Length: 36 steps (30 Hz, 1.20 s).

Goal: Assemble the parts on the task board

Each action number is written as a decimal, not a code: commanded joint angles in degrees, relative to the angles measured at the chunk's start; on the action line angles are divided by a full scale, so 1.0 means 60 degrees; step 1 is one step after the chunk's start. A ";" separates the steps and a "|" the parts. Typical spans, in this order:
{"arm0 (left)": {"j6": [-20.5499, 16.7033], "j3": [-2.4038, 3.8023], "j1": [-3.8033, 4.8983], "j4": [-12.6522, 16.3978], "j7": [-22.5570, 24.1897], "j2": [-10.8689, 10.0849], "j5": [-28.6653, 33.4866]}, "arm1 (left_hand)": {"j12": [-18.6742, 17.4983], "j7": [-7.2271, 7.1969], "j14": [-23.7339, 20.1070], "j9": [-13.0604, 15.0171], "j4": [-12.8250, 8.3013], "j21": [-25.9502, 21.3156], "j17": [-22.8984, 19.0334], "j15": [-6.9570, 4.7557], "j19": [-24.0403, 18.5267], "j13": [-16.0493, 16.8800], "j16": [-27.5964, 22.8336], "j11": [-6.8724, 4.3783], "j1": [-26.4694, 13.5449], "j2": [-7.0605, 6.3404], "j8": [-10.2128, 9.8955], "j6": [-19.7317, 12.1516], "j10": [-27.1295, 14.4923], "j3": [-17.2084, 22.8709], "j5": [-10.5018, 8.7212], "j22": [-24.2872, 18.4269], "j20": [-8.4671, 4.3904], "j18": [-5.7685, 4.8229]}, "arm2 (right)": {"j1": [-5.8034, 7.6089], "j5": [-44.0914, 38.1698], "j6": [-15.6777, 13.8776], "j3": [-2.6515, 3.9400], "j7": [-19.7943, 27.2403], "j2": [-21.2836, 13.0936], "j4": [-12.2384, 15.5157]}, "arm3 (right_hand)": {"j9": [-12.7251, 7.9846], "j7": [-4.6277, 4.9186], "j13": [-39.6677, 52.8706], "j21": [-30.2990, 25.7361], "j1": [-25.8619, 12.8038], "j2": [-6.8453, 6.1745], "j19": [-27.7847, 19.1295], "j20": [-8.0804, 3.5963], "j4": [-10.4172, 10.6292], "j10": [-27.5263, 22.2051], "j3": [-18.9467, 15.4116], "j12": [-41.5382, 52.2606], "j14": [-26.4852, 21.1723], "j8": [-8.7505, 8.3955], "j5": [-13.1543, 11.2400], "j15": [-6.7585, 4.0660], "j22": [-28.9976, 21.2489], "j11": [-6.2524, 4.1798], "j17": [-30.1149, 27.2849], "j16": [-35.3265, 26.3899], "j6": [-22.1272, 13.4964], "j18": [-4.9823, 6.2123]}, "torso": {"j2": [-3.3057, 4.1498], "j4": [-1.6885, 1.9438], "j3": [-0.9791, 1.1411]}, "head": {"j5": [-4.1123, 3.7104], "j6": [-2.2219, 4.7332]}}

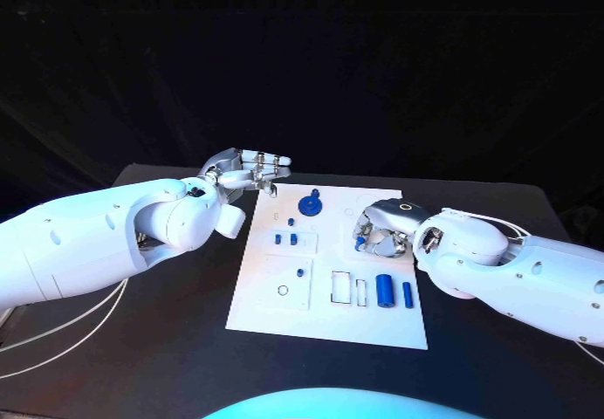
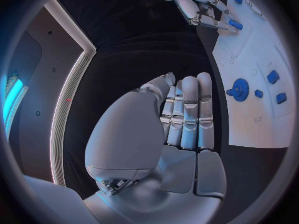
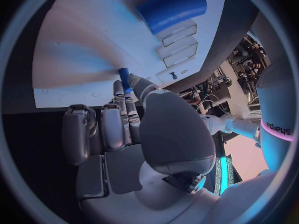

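Head view: the white task board (image 1: 330, 262) lies at the centre of the black bench (image 1: 176, 332); the left hand (image 1: 250, 168) hovers off the board's 11 o'clock corner, fingers extended and holding nothing, while the right hand (image 1: 381, 229) hovers over the board toward 3 o'clock, pinching a small blue peg (image 1: 361, 238). Left wrist view: the left hand's fingers (image 2: 187, 112) lie straight and side by side — nothing in them — with a blue gear (image 2: 239, 90) on the board beyond. Right wrist view: the right hand's fingertips (image 3: 127, 92) hold the blue peg above the board, near a large blue cylinder (image 3: 171, 7).
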 commanded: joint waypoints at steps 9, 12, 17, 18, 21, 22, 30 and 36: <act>0.0056 0.0006 0.0010 -0.0021 0.0009 0.0021 0.0045 | 0.0033 0.0016 -0.0036 -0.0012 0.0000 -0.0037 -0.0014 0.0047 0.0046 0.0012 -0.0060 -0.0015 -0.0028 0.0075 -0.0023 -0.0049 -0.0061 -0.0047 -0.0038 -0.0011 0.0044 0.0128 | -0.0052 -0.0089 -0.0231 -0.0003 -0.0078 0.0052 -0.0034 | 0.0074 -0.0030 0.0010 0.0177 0.0016 0.0120 0.0231 -0.0051 -0.0046 0.0220 0.0277 -0.0045 0.0343 0.0104 -0.0081 -0.0092 0.1684 -0.0040 0.0072 0.0109 0.0248 -0.0219 | -0.0002 0.0008 0.0001 | -0.0015 -0.0025; 0.0053 0.0006 0.0010 -0.0034 -0.0003 0.0025 0.0045 | 0.0041 0.0016 -0.0035 -0.0012 -0.0007 -0.0042 -0.0016 0.0045 0.0048 0.0014 -0.0061 -0.0017 -0.0015 0.0084 -0.0021 -0.0050 -0.0066 -0.0045 -0.0036 -0.0015 0.0044 0.0129 | -0.0054 -0.0138 -0.0383 -0.0002 -0.0117 -0.0019 0.0044 | 0.0095 -0.0035 0.0008 0.0192 0.0025 0.0101 0.0239 -0.0060 -0.0075 0.0259 0.0333 -0.0067 0.0343 0.0127 -0.0050 -0.0100 0.1697 -0.0048 0.0073 0.0116 0.0304 -0.0223 | -0.0009 0.0006 0.0002 | -0.0017 -0.0027; 0.0041 0.0005 0.0010 -0.0076 -0.0022 0.0037 0.0045 | 0.0041 0.0016 -0.0035 -0.0012 -0.0007 -0.0042 -0.0016 0.0045 0.0048 0.0014 -0.0061 -0.0017 -0.0015 0.0084 -0.0021 -0.0050 -0.0066 -0.0045 -0.0036 -0.0015 0.0044 0.0129 | -0.0007 0.0019 -0.0686 0.0021 -0.0081 -0.0217 0.0310 | 0.0108 -0.0020 0.0007 0.0234 0.0022 0.0080 0.0261 -0.0065 -0.0092 0.0289 0.0366 -0.0083 0.0344 0.0138 -0.0029 -0.0102 0.1724 -0.0049 0.0083 0.0125 0.0334 -0.0233 | -0.0023 0.0000 -0.0002 | -0.0004 -0.0023; 0.0038 0.0005 0.0010 -0.0088 -0.0024 0.0041 0.0045 | 0.0041 0.0016 -0.0035 -0.0012 -0.0007 -0.0042 -0.0016 0.0045 0.0048 0.0014 -0.0061 -0.0017 -0.0015 0.0084 -0.0021 -0.0050 -0.0066 -0.0045 -0.0036 -0.0015 0.0044 0.0129 | 0.0020 0.0091 -0.0776 0.0030 -0.0055 -0.0258 0.0380 | 0.0109 -0.0015 0.0006 0.0245 0.0020 0.0073 0.0267 -0.0065 -0.0095 0.0292 0.0371 -0.0089 0.0345 0.0138 -0.0024 -0.0102 0.1730 -0.0047 0.0089 0.0129 0.0336 -0.0236 | -0.0025 -0.0001 -0.0004 | -0.0010 -0.0011; 0.0034 0.0005 0.0009 -0.0125 -0.0029 0.0061 0.0045 | 0.0041 0.0016 -0.0035 -0.0012 -0.0007 -0.0042 -0.0016 0.0045 0.0048 0.0014 -0.0061 -0.0017 -0.0015 0.0084 -0.0021 -0.0050 -0.0066 -0.0045 -0.0036 -0.0015 0.0044 0.0129 | 0.0117 0.0299 -0.1032 0.0056 0.0027 -0.0347 0.0561 | 0.0114 -0.0005 0.0003 0.0246 0.0015 0.0054 0.0267 -0.0066 -0.0103 0.0300 0.0389 -0.0104 0.0343 0.0136 -0.0004 -0.0100 0.1732 -0.0042 0.0081 0.0127 0.0341 -0.0236 | -0.0020 -0.0004 -0.0001 | -0.0026 0.0016; 0.0031 0.0004 0.0009 -0.0141 -0.0031 0.0070 0.0045 | 0.0041 0.0016 -0.0035 -0.0012 -0.0007 -0.0042 -0.0016 0.0045 0.0048 0.0014 -0.0061 -0.0017 -0.0015 0.0084 -0.0021 -0.0050 -0.0066 -0.0045 -0.0036 -0.0015 0.0044 0.0129 | 0.0153 0.0380 -0.1123 0.0066 0.0058 -0.0377 0.0632 | 0.0114 -0.0005 0.0003 0.0246 0.0015 0.0054 0.0267 -0.0066 -0.0103 0.0300 0.0389 -0.0104 0.0343 0.0136 -0.0004 -0.0100 0.1732 -0.0042 0.0081 0.0127 0.0341 -0.0236 | -0.0017 0.0000 0.0000 | -0.0029 0.0031; 0.0034 -0.0002 0.0007 -0.0226 -0.0034 0.0151 0.0045 | 0.0041 0.0016 -0.0035 -0.0012 -0.0007 -0.0042 -0.0016 0.0045 0.0048 0.0014 -0.0061 -0.0017 -0.0015 0.0084 -0.0021 -0.0050 -0.0066 -0.0045 -0.0036 -0.0015 0.0044 0.0129 | 0.0349 0.0877 -0.1380 0.0138 0.0190 -0.0513 0.1259 | 0.0119 0.0007 -0.0002 0.0247 0.0004 0.0030 0.0267 -0.0066 -0.0111 0.0310 0.0415 -0.0128 0.0342 0.0133 0.0023 -0.0094 0.1736 -0.0034 0.0081 0.0130 0.0346 -0.0237 | -0.0008 0.0024 0.0002 | -0.0001 0.0072; 0.0045 -0.0009 0.0006 -0.0233 -0.0037 0.0183 0.0045 | 0.0041 0.0016 -0.0035 -0.0012 -0.0007 -0.0042 -0.0016 0.0045 0.0048 0.0014 -0.0061 -0.0017 -0.0015 0.0084 -0.0021 -0.0050 -0.0066 -0.0045 -0.0036 -0.0015 0.0044 0.0129 | 0.0304 0.1096 -0.1300 0.0144 0.0292 -0.0248 0.1723 | 0.0125 0.0013 -0.0004 0.0231 -0.0002 0.0022 0.0259 -0.0065 -0.0114 0.0320 0.0432 -0.0140 0.0341 0.0135 0.0040 -0.0092 0.1729 -0.0030 0.0081 0.0132 0.0356 -0.0233 | -0.0002 0.0002 0.0000 | 0.0144 0.0016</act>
